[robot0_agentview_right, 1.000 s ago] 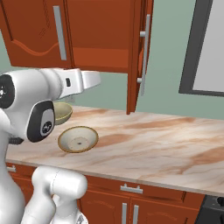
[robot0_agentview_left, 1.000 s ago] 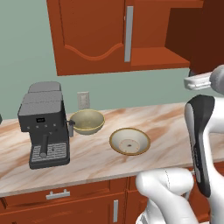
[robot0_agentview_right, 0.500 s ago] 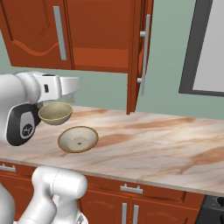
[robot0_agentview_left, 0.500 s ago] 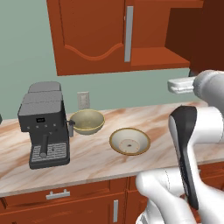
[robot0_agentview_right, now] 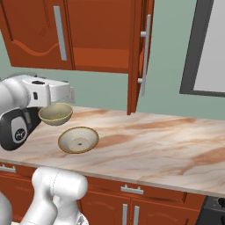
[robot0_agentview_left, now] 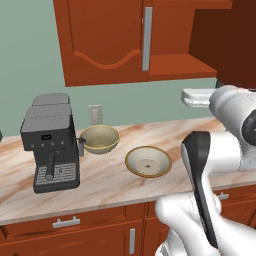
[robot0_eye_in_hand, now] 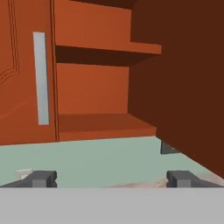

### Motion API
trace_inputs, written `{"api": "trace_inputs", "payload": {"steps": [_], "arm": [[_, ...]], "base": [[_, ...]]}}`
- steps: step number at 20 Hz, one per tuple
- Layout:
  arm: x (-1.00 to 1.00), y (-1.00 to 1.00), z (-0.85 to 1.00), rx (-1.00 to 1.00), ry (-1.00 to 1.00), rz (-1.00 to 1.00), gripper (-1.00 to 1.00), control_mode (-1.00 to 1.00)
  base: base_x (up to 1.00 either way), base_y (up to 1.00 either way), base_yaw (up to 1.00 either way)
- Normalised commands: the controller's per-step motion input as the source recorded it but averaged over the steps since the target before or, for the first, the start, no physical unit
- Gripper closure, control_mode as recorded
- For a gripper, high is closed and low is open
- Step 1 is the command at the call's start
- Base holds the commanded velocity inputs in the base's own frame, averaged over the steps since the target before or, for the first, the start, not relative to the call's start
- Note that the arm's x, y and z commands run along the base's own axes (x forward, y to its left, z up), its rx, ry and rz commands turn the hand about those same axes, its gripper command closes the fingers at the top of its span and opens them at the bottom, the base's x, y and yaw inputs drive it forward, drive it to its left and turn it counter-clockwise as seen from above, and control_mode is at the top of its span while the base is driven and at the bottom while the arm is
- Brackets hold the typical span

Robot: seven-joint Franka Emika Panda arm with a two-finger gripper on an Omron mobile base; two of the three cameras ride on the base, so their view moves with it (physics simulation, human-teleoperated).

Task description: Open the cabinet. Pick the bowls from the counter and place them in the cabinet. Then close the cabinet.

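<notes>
The cabinet (robot0_agentview_left: 110, 40) has its left door shut and its right door (robot0_agentview_right: 137, 57) swung open, baring two shelves (robot0_eye_in_hand: 105, 122). On the counter (robot0_agentview_left: 105, 187) the deep bowl (robot0_agentview_left: 100, 139) stands beside the coffee machine, with the shallow speckled bowl (robot0_agentview_left: 148, 161) in front and to its right. My gripper (robot0_agentview_left: 186, 97) hangs open and empty in the air below the open cabinet, well above and right of both bowls. In the hand view the gripper (robot0_eye_in_hand: 111, 179) faces the shelves, its fingertips (robot0_eye_in_hand: 41, 178) wide apart. From the right base, the gripper (robot0_agentview_right: 70, 93) sits just above the deep bowl (robot0_agentview_right: 56, 114).
A dark coffee machine (robot0_agentview_left: 50, 142) occupies the counter's left end, with a wall outlet (robot0_agentview_left: 94, 114) behind it. Short-handled drawers (robot0_agentview_left: 65, 222) run under the counter. The open door's long handle (robot0_agentview_right: 146, 48) juts out over the counter. A dark-framed panel (robot0_agentview_right: 193, 48) stands at the far right.
My hand has drawn back leftward and slightly down, away from the open door, and the elbow has folded lower. Bowls and doors have not moved.
</notes>
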Motion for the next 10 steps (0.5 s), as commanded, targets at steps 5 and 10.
{"api": "trace_inputs", "payload": {"steps": [5,10], "arm": [[0.0,0.24,0.0,0.0,-0.17,-0.03,-1.0,-1.0],[0.14,0.14,0.0,0.0,-0.06,-0.01,-1.0,-1.0]], "base": [[0.0,0.0,0.0],[0.0,0.0,0.0]]}}
